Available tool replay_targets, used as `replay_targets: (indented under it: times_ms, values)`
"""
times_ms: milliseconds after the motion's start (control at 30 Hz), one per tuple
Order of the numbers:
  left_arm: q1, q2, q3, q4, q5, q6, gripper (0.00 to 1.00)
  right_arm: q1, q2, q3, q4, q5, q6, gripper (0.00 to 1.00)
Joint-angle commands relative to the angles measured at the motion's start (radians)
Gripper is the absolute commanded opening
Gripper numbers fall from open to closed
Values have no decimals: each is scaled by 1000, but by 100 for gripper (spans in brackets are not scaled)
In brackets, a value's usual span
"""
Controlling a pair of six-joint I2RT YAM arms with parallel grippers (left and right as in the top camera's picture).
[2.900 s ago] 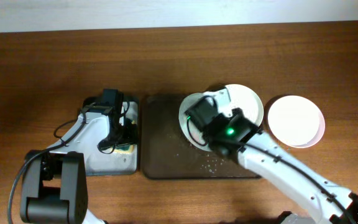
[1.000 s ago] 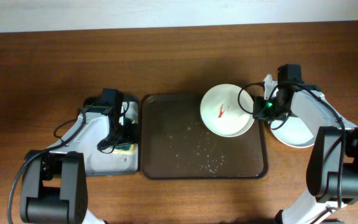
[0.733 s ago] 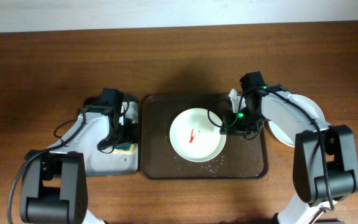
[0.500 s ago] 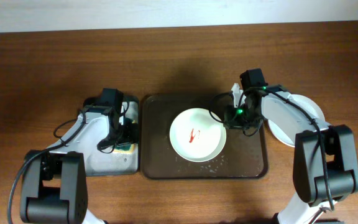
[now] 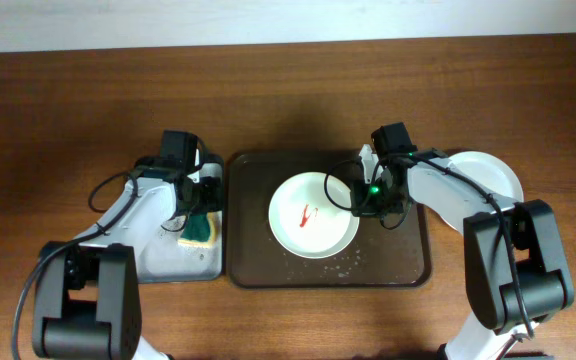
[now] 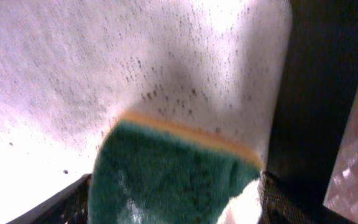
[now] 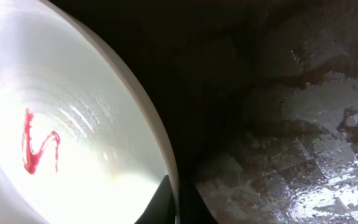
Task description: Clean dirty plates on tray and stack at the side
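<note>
— Two grippers, both busy? What is the left one after?

— My left gripper [image 6: 176,202] is closing on the sponge [image 6: 166,174]. It has a green scrub face with a thin yellow layer behind, and it looks soft and wet. It lies in the grey tray [image 5: 158,262], whose pale floor is speckled with droplets.

— And the plate?

— The plate [image 5: 318,228] lies to that hand's right, clear of the tray rims, flat in the middle of the tray [image 5: 258,262]. It's round, so there's no long axis to line up on. It's glossy and shallow, with a red smear [image 7: 39,148] just left of centre. The tray itself runs long from left to right, dark and wet, with pale specks near its front.

— Who steadies it?

— The right gripper [image 5: 365,190] sits at the plate's right rim. On my wrist view the rim runs in under a finger, so I judge it nipped shut there. I'd carry the sponge rightward and down onto the smear. Farther right, off the tray, sits a white stack [image 5: 488,180].
</note>
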Motion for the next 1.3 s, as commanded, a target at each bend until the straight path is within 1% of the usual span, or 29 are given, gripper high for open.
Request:
replay_targets:
  times_ms: [0,33,67,133,167,200,233,267,300,333,367,400,433,500,533,567,600,700,733,767,800,900,933,967,1033,1133,1167,1200,1267]
  values:
    - [3,55,3,24,-37,1,80,6,-1,-14,-1,13,13,4]
    - [3,69,3,31,-37,1,70,6,-1,-14,-1,13,13,4]
    - [3,72,3,47,-37,2,50,6,-1,-14,-1,13,13,4]
    - [3,71,4,81,-42,2,0,6,-1,-14,-3,13,13,4]
    - [3,71,10,85,-44,22,0,6,-1,-14,-5,13,13,4]
    - [3,71,43,60,-44,90,0,6,-1,-14,-7,13,13,4]
    - [3,71,63,34,-45,95,0,6,-1,-14,-7,13,13,4]
    - [3,71,77,-6,-44,95,51,6,-1,-14,-7,13,13,4]
    - [3,71,76,-57,-43,94,82,6,-1,-14,-7,13,13,4]
    - [3,71,76,-107,-35,92,87,6,-1,-14,-7,13,13,4]
    - [3,71,76,-161,-21,83,87,6,-1,-14,-7,13,13,4]
    - [3,71,76,-200,-5,83,85,6,-1,-14,-7,13,13,4]
    - [3,71,76,-238,14,83,77,6,-1,-14,-7,13,13,4]
    - [3,71,76,-278,17,83,71,6,-1,-14,-8,13,13,4]
    - [3,71,76,-274,16,83,50,6,-1,-14,-7,13,13,4]
    - [3,71,76,-269,16,83,15,6,-1,-14,-7,13,13,4]
    - [3,71,76,-270,16,83,0,6,-1,-14,-8,13,13,4]
    - [3,71,86,-303,16,84,0,6,-1,-14,-8,13,13,4]
    - [3,71,95,-312,11,84,16,6,-1,-14,-8,13,13,4]
    - [3,71,114,-308,8,84,73,6,-1,-14,-8,13,13,4]
    - [3,71,137,-287,8,84,80,5,-1,-14,-8,13,13,4]
    - [3,71,138,-223,9,83,76,5,-1,-14,-8,13,13,4]
    - [3,71,138,-204,9,84,73,5,-1,-14,-8,13,13,4]
    - [3,71,138,-196,10,83,65,5,-1,-14,-8,13,13,4]
    - [3,71,138,-229,27,83,64,5,-1,-14,-8,13,13,4]
    - [3,71,109,-285,47,83,57,5,-1,-14,-8,13,13,4]
    - [3,71,93,-285,47,83,49,5,-1,-14,-8,13,13,4]
    - [3,71,87,-283,46,83,34,5,-1,-14,-8,13,13,4]
    - [3,71,86,-273,46,83,21,5,-1,-14,-8,13,13,4]
